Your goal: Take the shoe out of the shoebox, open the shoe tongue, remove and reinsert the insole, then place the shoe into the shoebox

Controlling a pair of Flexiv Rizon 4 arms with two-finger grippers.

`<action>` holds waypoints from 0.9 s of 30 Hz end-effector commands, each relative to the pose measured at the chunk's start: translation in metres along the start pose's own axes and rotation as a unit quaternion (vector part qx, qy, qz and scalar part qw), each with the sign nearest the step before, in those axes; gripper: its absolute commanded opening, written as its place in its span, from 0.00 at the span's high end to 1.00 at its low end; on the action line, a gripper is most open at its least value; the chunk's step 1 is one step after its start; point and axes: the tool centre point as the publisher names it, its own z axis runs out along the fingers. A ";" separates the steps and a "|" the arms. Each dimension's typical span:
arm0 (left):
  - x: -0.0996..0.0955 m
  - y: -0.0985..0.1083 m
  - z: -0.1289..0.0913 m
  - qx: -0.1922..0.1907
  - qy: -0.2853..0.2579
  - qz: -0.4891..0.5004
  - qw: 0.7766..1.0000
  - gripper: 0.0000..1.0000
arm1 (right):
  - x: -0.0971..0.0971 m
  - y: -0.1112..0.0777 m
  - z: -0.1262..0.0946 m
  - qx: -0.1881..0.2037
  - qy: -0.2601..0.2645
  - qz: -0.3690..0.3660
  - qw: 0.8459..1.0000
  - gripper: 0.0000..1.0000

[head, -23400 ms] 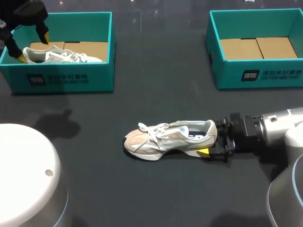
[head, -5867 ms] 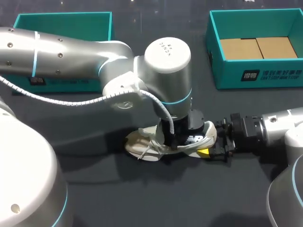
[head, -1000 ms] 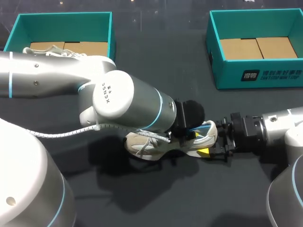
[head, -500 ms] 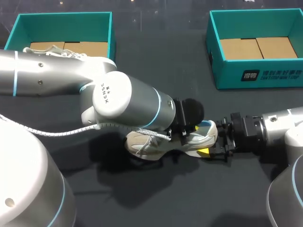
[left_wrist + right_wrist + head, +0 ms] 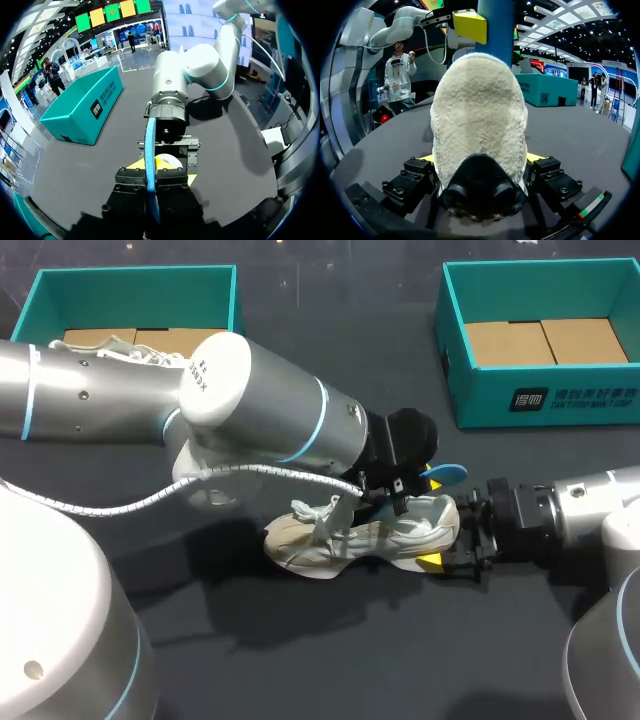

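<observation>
Dark tabletop (image 5: 330, 660) ran between two teal shoeboxes, and the shoe (image 5: 340, 538) lay on it near the middle, well apart from both. Its long axis ran across the table, toe toward the robot's left and heel toward its right. The right gripper (image 5: 447, 535) came in low and level from the right, clamped on the heel from both sides (the middle of its wrist view was filled by the fuzzy heel collar).

The left arm reached past the middle and arched over the shoe, wrist bent down. The left gripper (image 5: 425, 482) sat just above the heel opening, pinching the blue insole (image 5: 447, 473). From its wrist camera the insole stood edge-on between the fingers, pointing ahead toward the right arm. Only its heel end looked to be out of the shoe, with the front end still inside. Reinserting would probably mean turning the insole's length to match the shoe's, toe end first, with the left arm the nearer one.
</observation>
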 end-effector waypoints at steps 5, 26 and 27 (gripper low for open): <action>-0.004 -0.031 -0.028 0.049 0.110 -0.013 0.993 1.00 | 0.001 0.001 0.000 0.003 0.000 0.000 1.000 1.00; 0.009 -0.061 -0.053 0.111 0.132 -0.038 0.984 1.00 | 0.001 0.001 0.000 0.003 0.000 0.000 1.000 1.00; 0.009 -0.069 -0.058 0.125 0.129 -0.038 0.983 1.00 | 0.001 0.001 0.000 0.003 0.000 0.000 1.000 1.00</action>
